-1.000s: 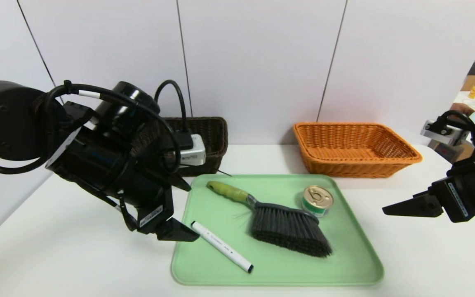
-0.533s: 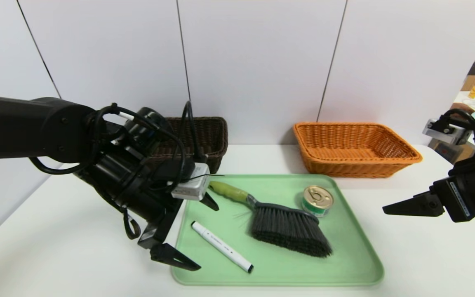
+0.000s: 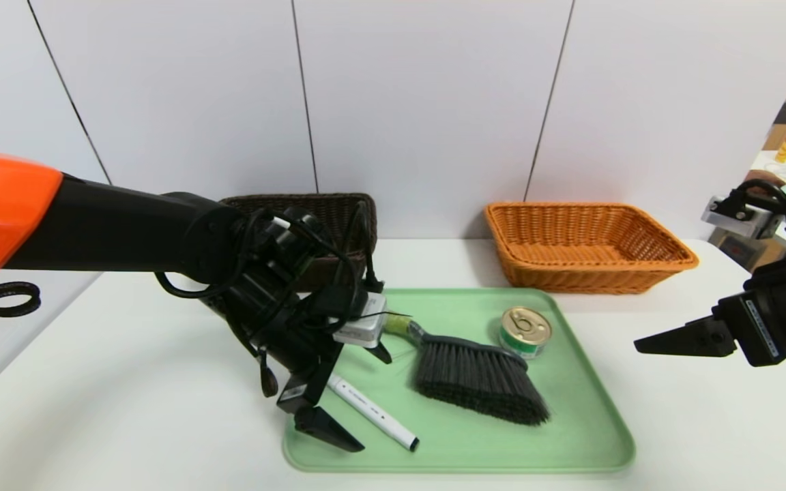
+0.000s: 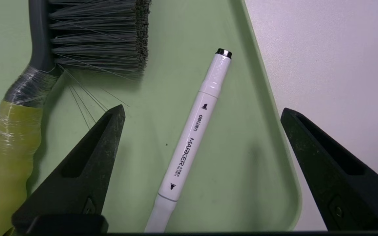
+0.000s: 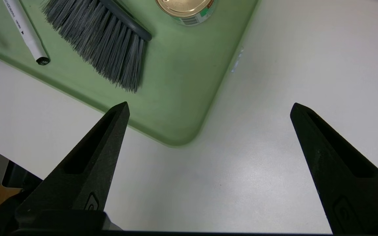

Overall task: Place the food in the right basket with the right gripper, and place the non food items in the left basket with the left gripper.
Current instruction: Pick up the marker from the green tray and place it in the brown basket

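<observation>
Head view, left gripper (image 3: 359, 395): black two-finger gripper, fingers spread wide, straddling slim white marker (image 3: 372, 412) on pale green plastic tray (image 3: 570, 436); lower and further over the tray than a second ago.
Brush (image 3: 475, 382): black bristles beside marker; green handle mostly hidden behind gripper.
Tin can (image 3: 526, 331): upright by brush head, unmoved.
Right gripper (image 3: 673, 339): spread, unmoved, off tray.
Baskets: dark brown wicker (image 3: 345, 218) partly hidden; orange wicker (image 3: 587, 245) behind tray.

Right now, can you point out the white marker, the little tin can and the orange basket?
white marker (image 4: 194, 136), left wrist view, on its printed barrel.
tin can (image 3: 526, 326), head view, on its gold lid.
orange basket (image 3: 659, 235), head view, on its right rim.
</observation>
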You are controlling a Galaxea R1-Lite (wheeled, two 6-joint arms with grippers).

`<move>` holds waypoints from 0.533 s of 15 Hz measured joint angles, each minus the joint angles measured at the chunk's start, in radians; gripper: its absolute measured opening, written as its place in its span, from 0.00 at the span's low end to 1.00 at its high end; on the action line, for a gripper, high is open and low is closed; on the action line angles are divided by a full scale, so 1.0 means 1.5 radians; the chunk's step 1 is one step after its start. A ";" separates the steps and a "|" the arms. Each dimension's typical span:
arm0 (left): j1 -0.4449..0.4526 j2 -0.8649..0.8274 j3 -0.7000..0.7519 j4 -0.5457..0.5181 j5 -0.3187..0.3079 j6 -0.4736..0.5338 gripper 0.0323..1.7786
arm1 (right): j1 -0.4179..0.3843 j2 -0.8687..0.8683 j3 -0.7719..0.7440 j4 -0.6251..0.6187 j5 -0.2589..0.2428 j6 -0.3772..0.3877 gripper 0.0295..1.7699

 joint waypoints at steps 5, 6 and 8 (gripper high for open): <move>0.001 0.023 0.003 -0.016 0.003 0.010 0.95 | -0.001 -0.001 0.002 0.001 0.000 0.000 0.96; 0.003 0.026 0.003 -0.016 0.005 0.010 0.95 | -0.001 -0.002 0.003 0.001 0.000 0.000 0.96; 0.005 0.029 0.003 -0.015 0.022 0.010 0.95 | -0.001 -0.003 0.005 0.001 0.001 0.000 0.96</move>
